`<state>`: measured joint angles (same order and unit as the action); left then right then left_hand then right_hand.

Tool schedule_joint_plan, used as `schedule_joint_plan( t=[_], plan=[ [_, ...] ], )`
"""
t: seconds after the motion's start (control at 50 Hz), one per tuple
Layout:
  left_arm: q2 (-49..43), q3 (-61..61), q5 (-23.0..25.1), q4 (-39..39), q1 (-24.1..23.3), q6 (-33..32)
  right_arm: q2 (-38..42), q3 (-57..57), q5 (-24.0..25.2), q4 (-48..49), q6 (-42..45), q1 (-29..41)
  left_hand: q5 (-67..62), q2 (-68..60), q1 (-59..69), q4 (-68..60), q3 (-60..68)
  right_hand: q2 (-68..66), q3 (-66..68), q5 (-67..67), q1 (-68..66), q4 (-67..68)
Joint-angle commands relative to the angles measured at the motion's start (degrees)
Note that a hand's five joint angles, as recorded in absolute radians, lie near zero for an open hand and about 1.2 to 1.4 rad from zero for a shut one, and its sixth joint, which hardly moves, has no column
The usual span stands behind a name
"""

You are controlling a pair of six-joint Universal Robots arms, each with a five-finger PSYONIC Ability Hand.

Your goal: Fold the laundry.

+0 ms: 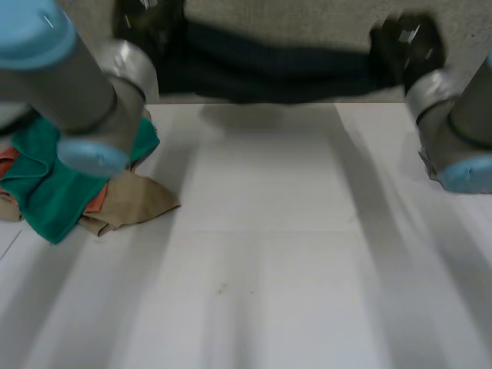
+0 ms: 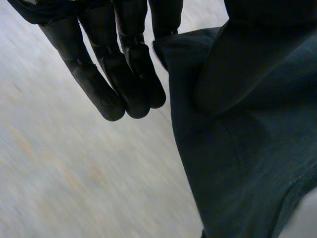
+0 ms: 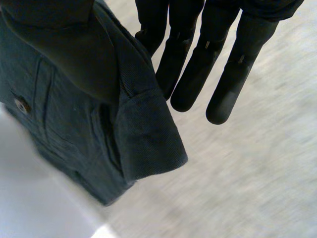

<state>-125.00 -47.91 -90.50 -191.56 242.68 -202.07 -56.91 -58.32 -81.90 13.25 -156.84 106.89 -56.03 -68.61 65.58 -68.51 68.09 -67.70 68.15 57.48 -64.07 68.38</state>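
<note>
**A dark garment hangs stretched along the table's far edge, one end in each hand.**

Your left hand [image 1: 146, 23] pinches the left end under its thumb, and your right hand [image 1: 407, 42] pinches the right end the same way. The long axis runs left to right, equally near both hands. Bare white table [image 1: 269, 269] lies on the near side, with a green cloth [image 1: 46, 192] and a tan cloth [image 1: 138, 204] heaped at its left.

The dark garment [image 3: 64, 124] is matt, finely ribbed cloth. The counter [image 1: 277, 254] is smooth, white and matt; the green towel [image 1: 46, 192] looks fluffy, the tan cloth [image 1: 138, 201] beside it smooth.
</note>
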Motion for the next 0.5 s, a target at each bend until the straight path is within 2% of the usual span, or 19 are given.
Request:
schedule_joint_plan(
  t=[0.02,0.1,0.26,0.38,0.5],
  plan=[
    [-2.27,-17.12,-2.22,0.58,-1.85,-2.97,6.1,-11.54,5.26,-0.15,5.84,-0.28,-13.97,-11.39,14.42,-11.49,11.91,-12.3,11.85,12.52,-15.93,11.62],
    [-1.22,-24.24,-3.63,3.03,-2.82,-5.69,7.78,-15.41,3.95,-6.2,10.85,-0.98,-13.97,-11.39,14.42,-11.49,11.91,-12.3,11.85,12.52,-15.93,11.62],
    [6.51,-33.47,-4.95,13.48,-5.54,-8.95,0.76,-21.39,3.77,-22.28,15.51,-2.22,-13.97,-11.39,14.42,-11.49,11.91,-12.3,11.85,12.52,-15.93,11.62],
    [13.98,-39.09,-5.21,28.76,-9.75,-10.53,-9.69,-26.14,4.03,-39.14,22.7,-3.18,-13.97,-11.39,14.42,-11.49,11.91,-12.3,11.85,12.52,-15.93,11.62],
    [16.1,-41.13,-5.04,38.62,-12.75,-12.03,-13.66,-28.52,4.03,-52.08,32.2,-4.67,-13.97,-11.39,14.42,-11.49,11.91,-12.3,11.85,12.52,-15.93,11.62]
  ],
)
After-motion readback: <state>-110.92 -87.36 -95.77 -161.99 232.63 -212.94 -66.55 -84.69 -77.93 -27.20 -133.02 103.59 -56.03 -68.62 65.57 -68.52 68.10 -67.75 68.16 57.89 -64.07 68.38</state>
